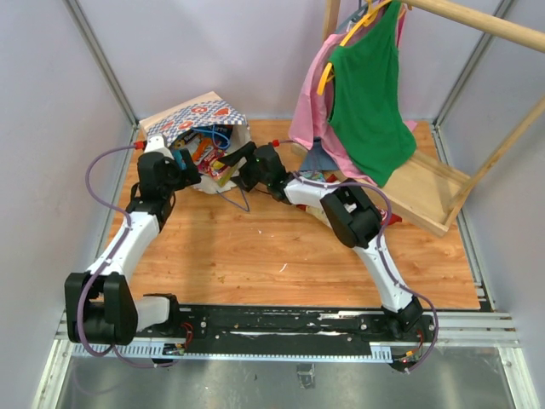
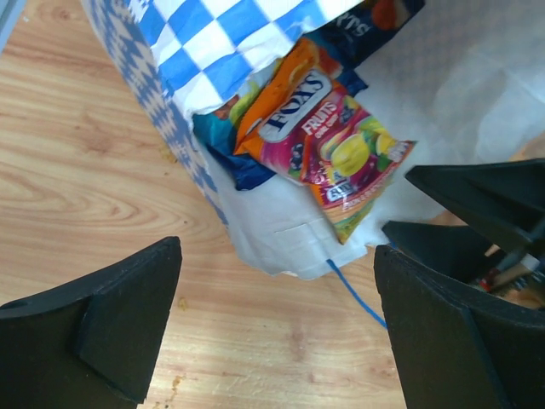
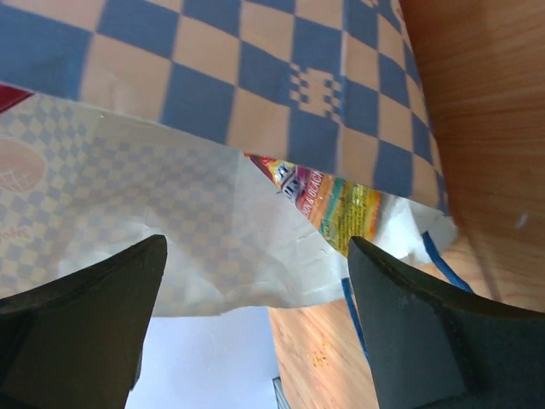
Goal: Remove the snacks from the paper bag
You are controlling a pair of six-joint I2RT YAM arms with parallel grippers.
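Left tool (image 2: pixel 277 256) spread wide | snacks (image 2: pixel 328 141) half under paper bag (image 2: pixel 213 51) flap | garments (image 1: pixel 366 94) behind

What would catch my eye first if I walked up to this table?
Probably the checked paper bag lying on its side at the far left of the table, with bright snack packets showing in its mouth. The left gripper and right gripper hover open at that mouth. At far right, a green top hangs on a wooden rack.

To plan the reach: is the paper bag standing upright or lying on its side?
On its side: the paper bag opens sideways, a Fox's packet lying in its mouth.
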